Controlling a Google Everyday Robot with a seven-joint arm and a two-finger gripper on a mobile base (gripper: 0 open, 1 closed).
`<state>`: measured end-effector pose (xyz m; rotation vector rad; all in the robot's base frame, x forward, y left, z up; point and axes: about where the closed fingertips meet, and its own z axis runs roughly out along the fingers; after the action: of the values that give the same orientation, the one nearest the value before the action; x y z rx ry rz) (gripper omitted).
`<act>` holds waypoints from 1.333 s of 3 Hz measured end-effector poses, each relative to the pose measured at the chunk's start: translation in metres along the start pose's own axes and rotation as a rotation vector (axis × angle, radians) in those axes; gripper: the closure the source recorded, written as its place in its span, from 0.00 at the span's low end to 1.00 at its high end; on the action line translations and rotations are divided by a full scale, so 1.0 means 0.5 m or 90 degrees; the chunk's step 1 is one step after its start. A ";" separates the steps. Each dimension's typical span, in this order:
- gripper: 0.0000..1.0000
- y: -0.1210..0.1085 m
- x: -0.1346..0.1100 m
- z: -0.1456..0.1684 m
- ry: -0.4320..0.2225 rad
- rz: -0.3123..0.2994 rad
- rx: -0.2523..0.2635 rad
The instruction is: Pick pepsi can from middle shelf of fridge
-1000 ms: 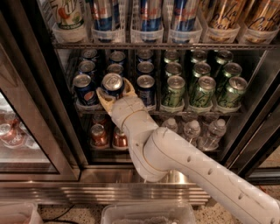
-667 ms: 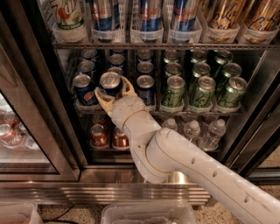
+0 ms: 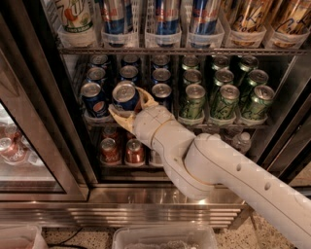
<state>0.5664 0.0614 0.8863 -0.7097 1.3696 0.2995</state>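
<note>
The fridge (image 3: 29,102) stands open with a black frame and steel base. Its middle shelf (image 3: 228,122) holds lanes of short blue cans on the left and green cans (image 3: 222,99) on the right. My gripper (image 3: 128,105) reaches in at the front of the second blue lane. Its cream fingers (image 3: 118,118) are closed around a pepsi can (image 3: 126,96), which sits tilted slightly, at the shelf front. Another pepsi can (image 3: 93,98) stands just left of it, and one (image 3: 161,93) just right. My white arm (image 3: 218,170) runs down to the lower right.
Tall slim cans (image 3: 166,14) fill the rack above. Red-orange cans (image 3: 133,151) and water bottles (image 3: 241,142) stand on the rack below, partly behind my arm. A glass door (image 3: 19,146) is at left. A clear plastic bin (image 3: 165,237) lies on the floor.
The gripper and the held can have shifted slightly toward the front of the shelf; the can looks a little more tilted. Other cans have not moved.
</note>
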 end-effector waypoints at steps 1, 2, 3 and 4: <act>1.00 0.032 -0.008 -0.031 0.010 -0.012 -0.061; 1.00 0.062 -0.008 -0.055 0.026 -0.017 -0.116; 1.00 0.088 -0.013 -0.081 0.026 -0.019 -0.174; 1.00 0.110 -0.029 -0.107 0.011 -0.020 -0.226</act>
<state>0.4894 0.0731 0.8827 -1.0271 1.3339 0.5209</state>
